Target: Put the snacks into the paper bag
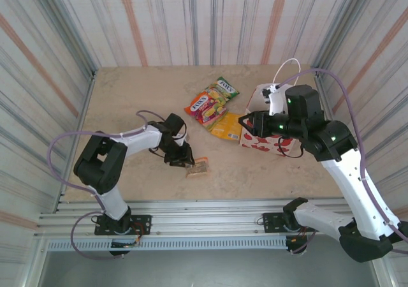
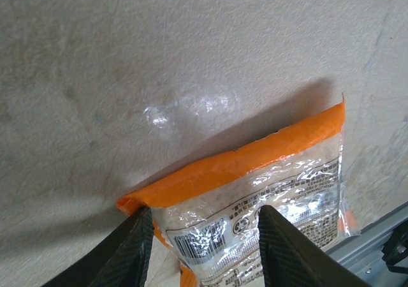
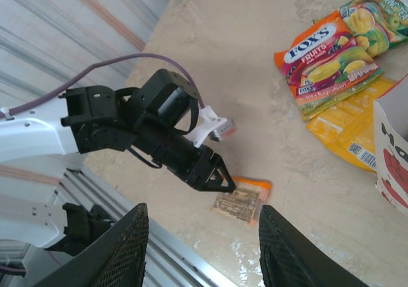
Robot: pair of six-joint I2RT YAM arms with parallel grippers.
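Note:
A small orange-edged clear packet (image 1: 199,167) lies flat near the table's front. My left gripper (image 1: 183,159) is down at its left end. In the left wrist view the packet (image 2: 255,172) sits between the spread fingers of that gripper (image 2: 206,212), which is open. One finger touches its corner and the other overlaps its face. A red-orange Fox's bag (image 1: 205,107), a green Fox's bag (image 1: 221,89) and a yellow packet (image 1: 227,127) lie mid-table. The white apple-print paper bag (image 1: 260,140) stands at the right. My right gripper (image 1: 245,122) hovers open and empty at its left side.
Striped walls enclose the table on three sides. A metal rail (image 1: 210,220) runs along the front edge, close in front of the orange packet. From the right wrist, the left arm (image 3: 127,121) is seen reaching across, with the bag's wall (image 3: 392,140) at the right edge.

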